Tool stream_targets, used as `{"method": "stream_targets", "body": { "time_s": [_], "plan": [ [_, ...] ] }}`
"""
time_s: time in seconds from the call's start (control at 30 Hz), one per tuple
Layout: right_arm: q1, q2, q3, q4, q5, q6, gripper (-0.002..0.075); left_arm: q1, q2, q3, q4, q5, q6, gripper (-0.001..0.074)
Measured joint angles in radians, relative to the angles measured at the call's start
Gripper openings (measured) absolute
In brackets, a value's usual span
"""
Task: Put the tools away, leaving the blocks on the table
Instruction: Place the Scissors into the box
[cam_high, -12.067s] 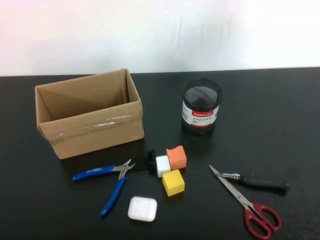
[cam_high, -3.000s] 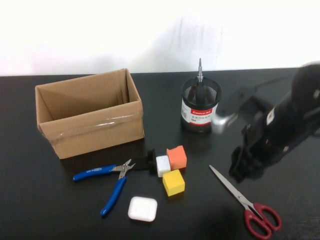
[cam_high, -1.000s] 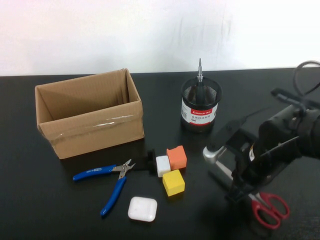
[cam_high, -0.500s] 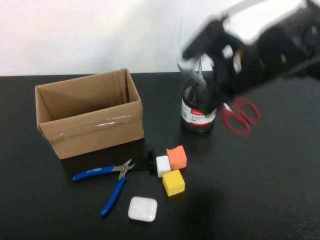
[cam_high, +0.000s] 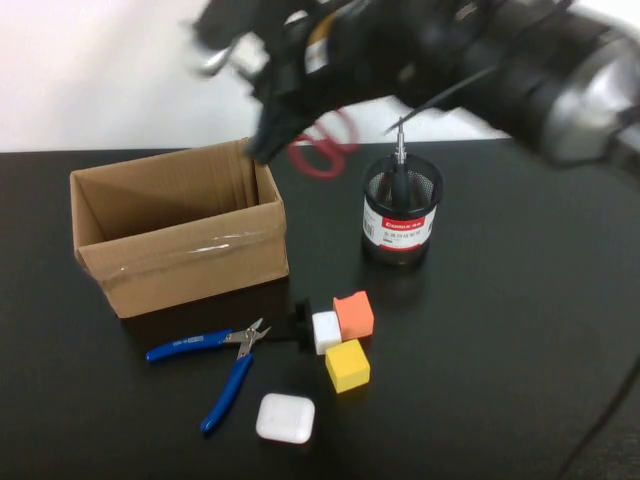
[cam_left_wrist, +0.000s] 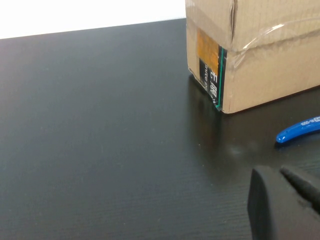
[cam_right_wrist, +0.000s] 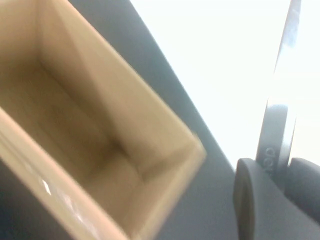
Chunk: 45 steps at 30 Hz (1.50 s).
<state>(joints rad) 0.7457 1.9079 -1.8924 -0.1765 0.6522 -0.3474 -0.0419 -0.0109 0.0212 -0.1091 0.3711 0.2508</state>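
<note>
Nearest us on the black table (cam_high: 520, 330) lies a white case (cam_high: 285, 418). Just beyond it sit the blue-handled pliers (cam_high: 215, 365) on the left and the yellow block (cam_high: 347, 365), white block (cam_high: 326, 331) and orange block (cam_high: 353, 314) clustered together. The left gripper (cam_left_wrist: 285, 205) rests low at the near left, close to a pliers handle; its jaws are shut on nothing. Farther back stand the open cardboard box (cam_high: 175, 225) and, to its right, the mesh pen cup (cam_high: 402, 212) holding the screwdriver (cam_high: 398, 165) upright. Above the box's far right corner, the right gripper (cam_high: 285, 95) has its jaws clamped on the blades of the red-handled scissors (cam_high: 325, 145), carried in the air.
</note>
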Motion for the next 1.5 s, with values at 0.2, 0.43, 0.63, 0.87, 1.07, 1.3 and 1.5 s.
{"method": "stream_targets", "body": {
  "time_s": [0.2,0.43,0.63,0.87,1.07,1.3,1.5],
  "plan": [
    [0.089,0.110,-0.033,-0.038,-0.144,-0.065,-0.0009,0.000,0.000,0.000,0.000,0.000,0.000,-0.0004],
    [0.125,0.220,-0.038,-0.154,-0.275,-0.077,-0.0009,0.000,0.000,0.000,0.000,0.000,0.000,-0.0004],
    [0.125,0.252,-0.038,-0.198,-0.346,-0.077,-0.0009,0.000,0.000,0.000,0.000,0.000,0.000,-0.0004],
    [0.125,0.252,-0.039,-0.200,-0.366,-0.077,-0.0003,0.000,-0.001,0.000,0.000,0.000,0.000,-0.0004],
    [0.125,0.252,-0.039,-0.200,-0.367,-0.061,-0.0002,0.000,-0.001,0.000,0.000,0.000,0.000,-0.0003],
    [0.125,0.252,-0.039,-0.200,-0.367,-0.057,0.0010,0.000,-0.001,0.000,0.000,0.000,0.000,-0.0004],
    [0.125,0.252,-0.039,-0.200,-0.367,-0.053,0.0125,0.000,-0.001,0.000,0.000,0.000,0.000,-0.0004]
  ]
}}
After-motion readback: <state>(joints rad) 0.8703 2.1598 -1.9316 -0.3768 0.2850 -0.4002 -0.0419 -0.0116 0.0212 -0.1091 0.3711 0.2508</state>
